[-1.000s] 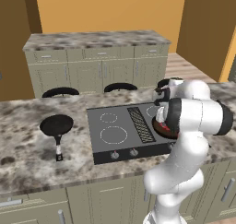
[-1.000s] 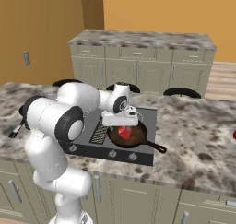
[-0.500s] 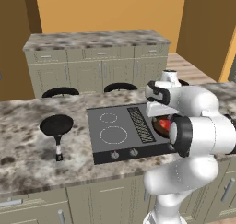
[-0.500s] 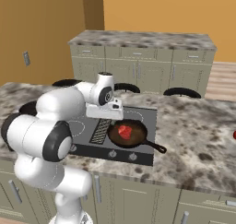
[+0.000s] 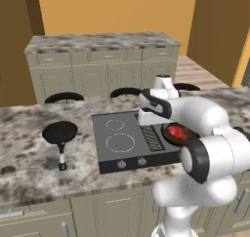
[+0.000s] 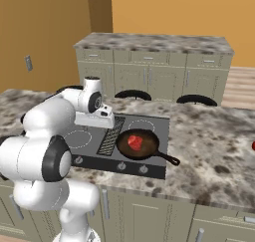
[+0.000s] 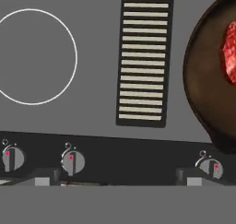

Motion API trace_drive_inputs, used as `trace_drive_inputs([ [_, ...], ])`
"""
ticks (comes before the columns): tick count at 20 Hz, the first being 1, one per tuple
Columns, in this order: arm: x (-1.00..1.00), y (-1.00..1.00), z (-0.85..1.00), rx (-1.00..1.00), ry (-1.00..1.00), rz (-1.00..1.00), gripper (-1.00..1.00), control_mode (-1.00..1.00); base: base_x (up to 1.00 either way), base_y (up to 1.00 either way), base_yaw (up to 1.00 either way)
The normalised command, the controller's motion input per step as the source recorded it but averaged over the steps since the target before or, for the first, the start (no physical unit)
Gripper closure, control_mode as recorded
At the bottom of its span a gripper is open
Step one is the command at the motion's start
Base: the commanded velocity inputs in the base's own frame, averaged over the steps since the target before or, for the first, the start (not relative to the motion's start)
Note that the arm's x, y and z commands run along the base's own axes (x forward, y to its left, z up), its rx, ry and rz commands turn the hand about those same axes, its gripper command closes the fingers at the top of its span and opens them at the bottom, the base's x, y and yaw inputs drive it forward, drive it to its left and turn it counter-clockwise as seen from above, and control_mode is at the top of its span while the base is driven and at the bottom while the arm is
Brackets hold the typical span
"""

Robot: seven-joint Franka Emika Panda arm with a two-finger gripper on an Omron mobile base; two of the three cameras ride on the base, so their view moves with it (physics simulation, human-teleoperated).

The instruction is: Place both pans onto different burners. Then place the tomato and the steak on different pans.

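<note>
A: What is the arm [image 5: 205, 148] showing at the lower right of the left base view?

B: It is showing fat, glossy white rounded segments, with a dark grey ring capping the big joint.

A: And at the lower left of the right base view?

B: The same white shells are showing there, with another dark circular cap on the near joint [image 6: 55, 159] and a smaller dark disc higher up. A boxy white hand block is sitting below that disc.
</note>
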Motion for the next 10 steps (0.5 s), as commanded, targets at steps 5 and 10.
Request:
trace_drive_inputs([
  [5,-0.04,0.68,0.00,0.00,0.00,0.02,-1.00,-1.00,0.00,0.00,0.00],
  [10,0.00,0.78,0.00,0.00,0.00,0.00,-1.00,-1.00,0.00,0.00,0.00],
])
